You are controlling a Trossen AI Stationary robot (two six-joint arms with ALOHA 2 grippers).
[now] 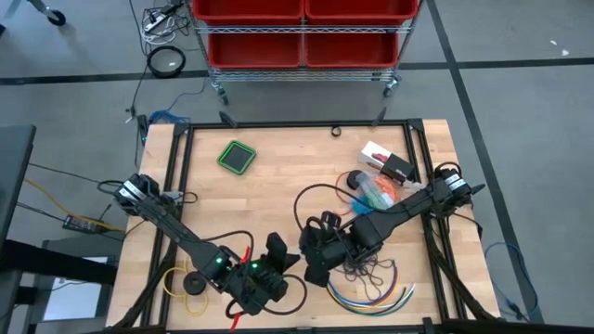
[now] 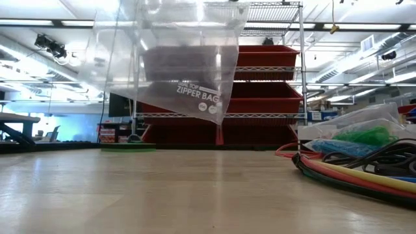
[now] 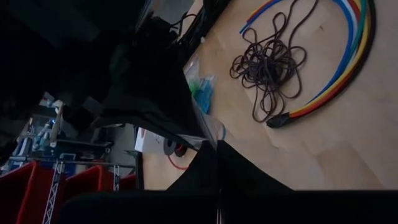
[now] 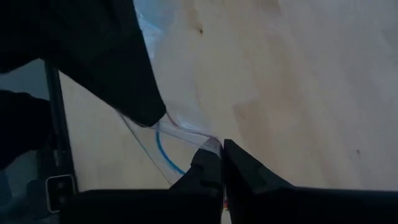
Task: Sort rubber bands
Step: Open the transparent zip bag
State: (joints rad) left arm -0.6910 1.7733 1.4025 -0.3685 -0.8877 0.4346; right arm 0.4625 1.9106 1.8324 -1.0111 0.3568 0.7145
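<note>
Rubber bands [image 3: 268, 68]: dark purple tangle on wooden table [image 1: 278, 176], to the right of both sets of fingertips, beside curved multicoloured cables [image 3: 348, 68]; green and orange bunches [image 1: 379, 190] bagged farther off. Red bins on wire shelving [image 2: 266, 84] behind table, workshop ceiling lights above. Clear zipper bag [image 2: 175, 58] hanging between grippers, held off the surface. Left gripper [image 1: 278, 260] and right gripper [image 4: 222, 155] reaching inward near table's front edge, each pinched closed on bag's rim.
</note>
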